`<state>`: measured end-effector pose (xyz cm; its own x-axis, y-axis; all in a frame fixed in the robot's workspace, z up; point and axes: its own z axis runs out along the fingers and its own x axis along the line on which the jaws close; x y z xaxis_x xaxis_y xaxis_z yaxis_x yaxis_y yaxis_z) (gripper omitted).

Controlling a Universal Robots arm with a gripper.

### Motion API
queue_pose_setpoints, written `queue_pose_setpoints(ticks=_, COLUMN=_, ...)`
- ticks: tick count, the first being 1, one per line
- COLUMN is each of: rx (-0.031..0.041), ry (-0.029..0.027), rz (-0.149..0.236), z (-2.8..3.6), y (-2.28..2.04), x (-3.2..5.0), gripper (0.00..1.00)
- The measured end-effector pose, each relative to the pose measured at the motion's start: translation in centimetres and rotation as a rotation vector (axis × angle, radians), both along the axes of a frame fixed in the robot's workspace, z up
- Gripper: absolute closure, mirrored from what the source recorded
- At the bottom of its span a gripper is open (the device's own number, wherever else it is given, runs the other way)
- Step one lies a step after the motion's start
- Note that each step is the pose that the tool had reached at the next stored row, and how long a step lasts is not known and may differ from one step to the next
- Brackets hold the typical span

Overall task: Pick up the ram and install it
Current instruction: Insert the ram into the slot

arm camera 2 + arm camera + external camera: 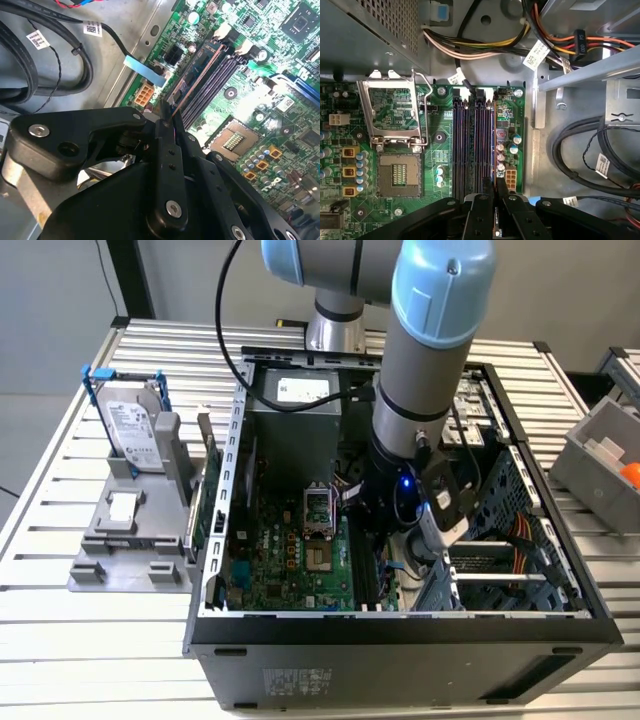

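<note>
The ram [197, 75] is a thin stick seen edge-on, lined up along the outermost of the dark memory slots [470, 145] on the green motherboard [290, 555] in the open computer case [400, 625]. My gripper [167, 112] is shut near the middle of the ram, its black fingers [487, 192] pinched tight on both sides. In the exterior view the gripper [385, 535] reaches down into the middle of the case. Whether the ram is seated in the slot or just above it I cannot tell.
An empty processor socket [397, 175] with its raised metal frame [395, 107] lies beside the slots. Black cables [580, 150] and coloured wires [485, 47] run close by. Outside the case stand a hard drive [135, 425] on a grey holder and a grey bin [605, 455].
</note>
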<state>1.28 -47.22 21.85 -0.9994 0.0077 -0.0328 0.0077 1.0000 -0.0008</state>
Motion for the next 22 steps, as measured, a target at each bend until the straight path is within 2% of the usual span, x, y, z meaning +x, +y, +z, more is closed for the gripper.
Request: queue_pose_setpoints(ticks=22, rx=0.0, ry=-0.0001, rz=0.0, z=-0.38, y=-0.01, x=-0.09, gripper=1.0)
